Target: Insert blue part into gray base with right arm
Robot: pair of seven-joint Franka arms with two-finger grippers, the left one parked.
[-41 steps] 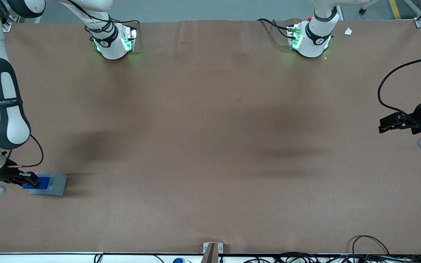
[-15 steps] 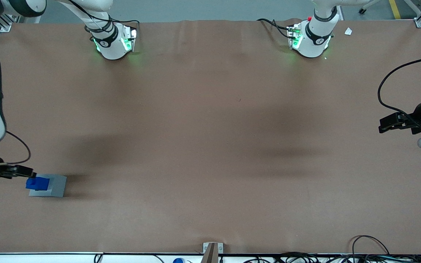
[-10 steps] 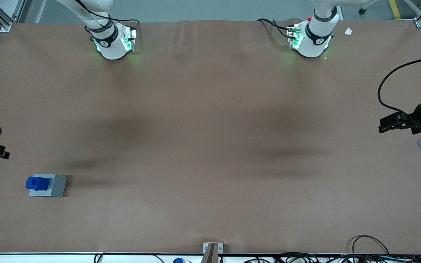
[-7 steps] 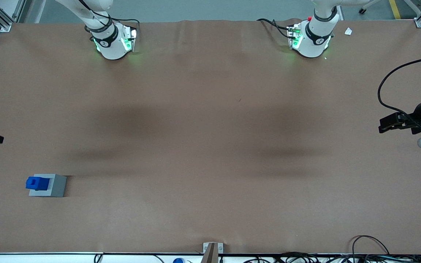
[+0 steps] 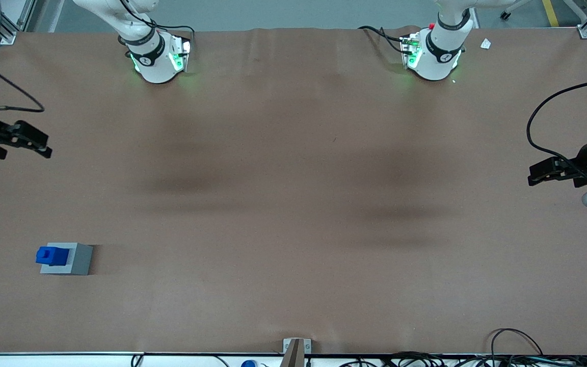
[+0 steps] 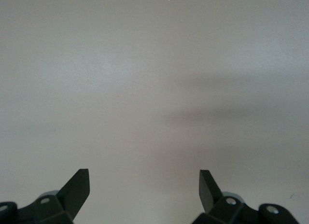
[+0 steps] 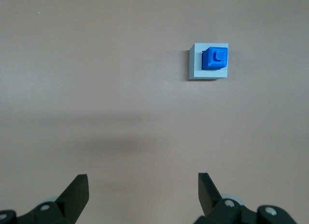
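Small bright-blue plastic block [image 7: 215, 58] sits seated in light-gray square base [image 7: 198, 69]; my gripper [image 7: 142, 188] hangs spread, empty, well apart above desk [image 5: 293, 204].

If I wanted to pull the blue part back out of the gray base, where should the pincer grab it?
Probably from straight above: pinch two opposite sides of the blue part where it stands proud of the gray base. The open pincer hangs well clear of both.

I see a brown tabletop [image 5: 293, 204]: a metal bracket [image 5: 296, 349] at its nearest edge's middle, black cables [image 5: 477, 359] along that edge, a white scrap [image 5: 485, 44] by its farthest edge.
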